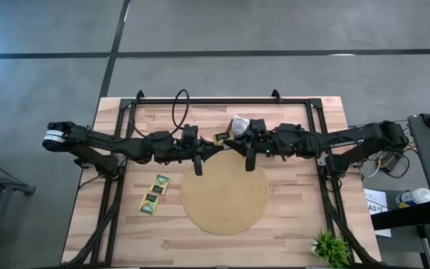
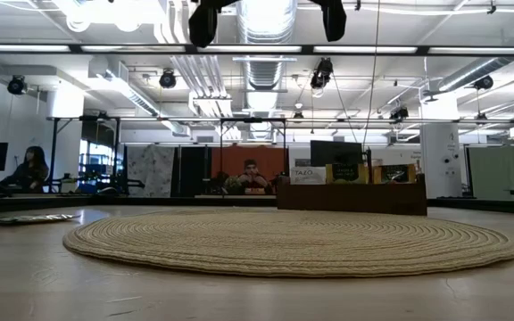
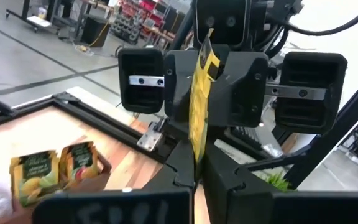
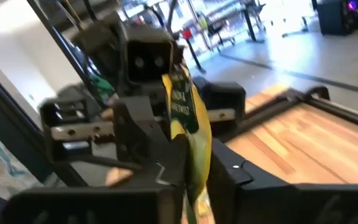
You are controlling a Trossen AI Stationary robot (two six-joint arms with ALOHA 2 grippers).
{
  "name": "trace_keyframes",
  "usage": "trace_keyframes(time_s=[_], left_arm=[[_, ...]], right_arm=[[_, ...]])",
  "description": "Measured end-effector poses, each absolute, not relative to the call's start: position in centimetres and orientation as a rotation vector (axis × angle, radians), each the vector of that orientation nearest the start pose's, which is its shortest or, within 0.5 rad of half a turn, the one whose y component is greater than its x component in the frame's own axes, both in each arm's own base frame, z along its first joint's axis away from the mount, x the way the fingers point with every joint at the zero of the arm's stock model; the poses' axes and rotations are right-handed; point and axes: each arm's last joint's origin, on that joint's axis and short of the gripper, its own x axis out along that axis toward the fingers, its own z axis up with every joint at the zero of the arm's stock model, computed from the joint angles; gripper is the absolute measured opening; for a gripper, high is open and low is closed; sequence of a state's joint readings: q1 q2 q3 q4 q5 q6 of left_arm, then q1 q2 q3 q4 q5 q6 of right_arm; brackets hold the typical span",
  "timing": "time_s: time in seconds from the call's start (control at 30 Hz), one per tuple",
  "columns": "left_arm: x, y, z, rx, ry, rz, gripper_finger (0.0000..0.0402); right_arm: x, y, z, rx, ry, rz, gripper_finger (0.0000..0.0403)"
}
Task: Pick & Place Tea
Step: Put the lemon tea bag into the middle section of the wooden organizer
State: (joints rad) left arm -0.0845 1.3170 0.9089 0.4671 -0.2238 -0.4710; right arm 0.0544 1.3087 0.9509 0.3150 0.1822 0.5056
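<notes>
A yellow and dark green tea sachet (image 3: 199,106) hangs in the air between my two grippers, which face each other level above the far part of the round tan mat (image 1: 225,196). My left gripper (image 3: 196,180) comes from the table's left and is shut on the sachet. My right gripper (image 4: 196,174) comes from the right, its fingers slightly apart on either side of the same sachet (image 4: 185,112). Two more sachets (image 1: 156,192) lie flat on the table, left of the mat. My left gripper pinches the sachet's near edge (image 3: 196,152) between its two fingers. The fingers lie level and come from the table's left. The sachet stands on edge, lifted clear above the mat. My right gripper has a finger (image 4: 169,165) on each side of the sachet's other end; whether they touch it I cannot tell.
A brown wooden box (image 2: 351,196) holding sachets (image 3: 55,174) stands past the mat's far edge, mostly under the arms in the high view. A small green plant (image 1: 331,246) sits at the near right corner. Black frame rails (image 1: 109,202) run along the table's sides. People sit in the room behind.
</notes>
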Motion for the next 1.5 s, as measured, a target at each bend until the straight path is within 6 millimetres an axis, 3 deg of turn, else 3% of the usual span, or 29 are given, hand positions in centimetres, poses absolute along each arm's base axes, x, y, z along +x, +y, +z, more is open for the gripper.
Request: trace_keyframes(time_s=[0.2,0.3,0.47,0.7,0.9,1.1,1.23,1.5], left_arm=[[29.8,-1.7,31.2,-0.460,0.013,0.170,0.0010],[29.8,-1.7,30.3,-0.434,0.092,0.196,0.0009],[30.3,-1.7,29.1,-0.409,0.163,0.209,0.0009],[31.7,-1.8,27.9,-0.352,0.209,0.211,0.0008],[32.7,-1.9,27.0,-0.309,0.249,0.210,0.0008],[33.6,-2.0,27.6,-0.256,0.235,0.183,0.0008],[33.6,-2.0,28.0,-0.211,0.232,0.171,0.0011],[33.5,-2.0,27.4,-0.183,0.278,0.167,0.0013]], right_arm=[[29.6,1.1,32.0,0.477,0.183,-0.180,0.0111],[29.2,1.0,32.7,0.449,0.308,-0.209,0.0128],[28.8,0.9,34.6,0.254,0.546,-0.214,0.0129],[30.2,0.2,36.7,0.085,0.776,-0.147,0.0117],[31.9,0.3,37.4,0.019,0.871,-0.102,0.0122],[33.4,0.3,36.4,-0.014,1.035,-0.095,0.0136],[34.4,0.3,36.2,-0.015,1.053,-0.094,0.0143],[34.3,0.3,37.3,0.003,1.046,-0.107,0.0131]])
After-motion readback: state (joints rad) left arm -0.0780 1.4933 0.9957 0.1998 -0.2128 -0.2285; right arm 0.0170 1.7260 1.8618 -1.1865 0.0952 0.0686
